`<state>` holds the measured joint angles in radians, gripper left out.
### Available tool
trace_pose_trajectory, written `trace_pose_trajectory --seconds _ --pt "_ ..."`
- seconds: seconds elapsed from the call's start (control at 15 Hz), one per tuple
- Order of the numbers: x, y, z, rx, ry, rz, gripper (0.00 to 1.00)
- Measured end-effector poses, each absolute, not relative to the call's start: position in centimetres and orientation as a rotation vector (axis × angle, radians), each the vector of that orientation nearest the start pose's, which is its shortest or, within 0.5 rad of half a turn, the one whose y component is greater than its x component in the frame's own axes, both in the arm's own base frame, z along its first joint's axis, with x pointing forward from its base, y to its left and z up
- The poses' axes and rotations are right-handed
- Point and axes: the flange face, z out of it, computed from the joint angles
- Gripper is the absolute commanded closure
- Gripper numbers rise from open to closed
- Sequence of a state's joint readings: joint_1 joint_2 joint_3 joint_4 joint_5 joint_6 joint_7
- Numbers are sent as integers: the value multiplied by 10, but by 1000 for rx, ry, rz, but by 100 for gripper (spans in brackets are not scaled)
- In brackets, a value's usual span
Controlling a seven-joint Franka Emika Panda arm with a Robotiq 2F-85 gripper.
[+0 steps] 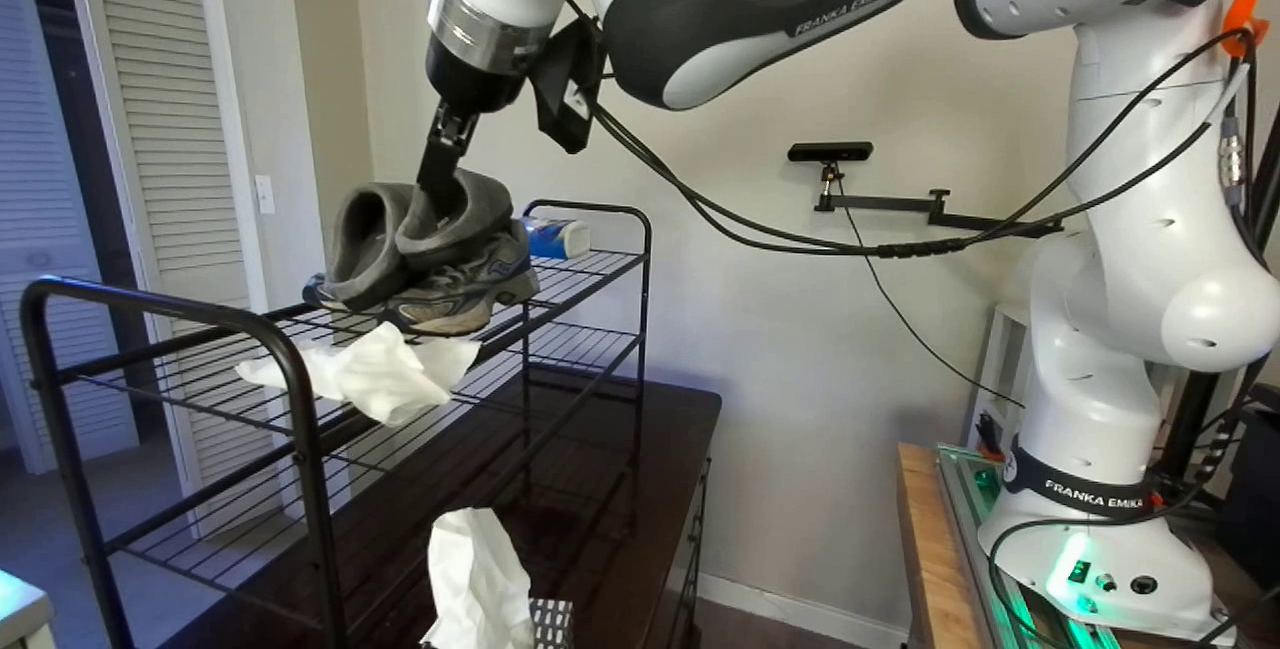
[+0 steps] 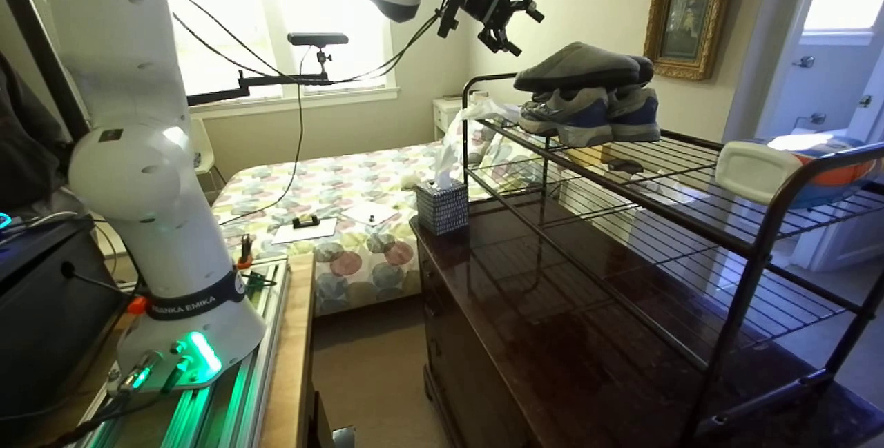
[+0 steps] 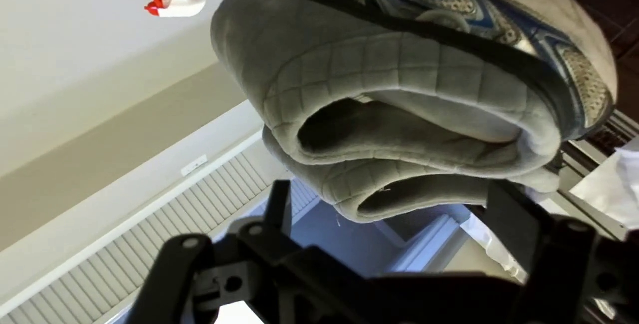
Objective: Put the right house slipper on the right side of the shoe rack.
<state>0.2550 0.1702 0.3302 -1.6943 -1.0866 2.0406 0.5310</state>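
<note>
Claw (image 2: 525, 34): fingers (image 3: 509, 224) spread wide, nothing between them; in an exterior view air shows between them and the right house slipper (image 2: 579, 68), at 4 o'clock.
Right house slipper: going by the toes, probably the upper of the two in the wrist view, at 12 o'clock from the gap, toe toward 10, heel toward 4.
Collar (image 3: 399, 67): best held with one finger inside, one outside, and a deep bite, since the soft wall will likely fold. The fingers stand at 9 and 3, so a wrist turn should help them straddle it.
Mate (image 3: 394, 170): at 6 o'clock of it, just beside; touching or not, I cannot tell. It lines up more squarely with the gap, so shift toward 12 before advancing, or the wrong one gets pinched.
Sneakers (image 1: 460, 284): beneath the pair, an uneven perch; lift straight up before swinging sideways.
Shoe rack (image 2: 690, 221): its right side is, by my reading, the end at 4 o'clock from the slipper in an exterior view; lower sole-down onto the wires, releasing once the weight settles.
Bottle (image 2: 754, 172): lying at that same end; set down short of it.
</note>
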Motion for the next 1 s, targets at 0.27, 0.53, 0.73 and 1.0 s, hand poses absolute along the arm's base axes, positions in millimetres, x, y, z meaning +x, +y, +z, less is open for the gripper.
trace_pose_trajectory --seconds 0.27,0.53,0.73,1.0 --pt "595 296 553 2183 406 807 0" --pt "621 286 549 2139 305 736 0" --pt "635 281 539 2119 260 668 0" --pt "648 279 530 2103 225 613 0"
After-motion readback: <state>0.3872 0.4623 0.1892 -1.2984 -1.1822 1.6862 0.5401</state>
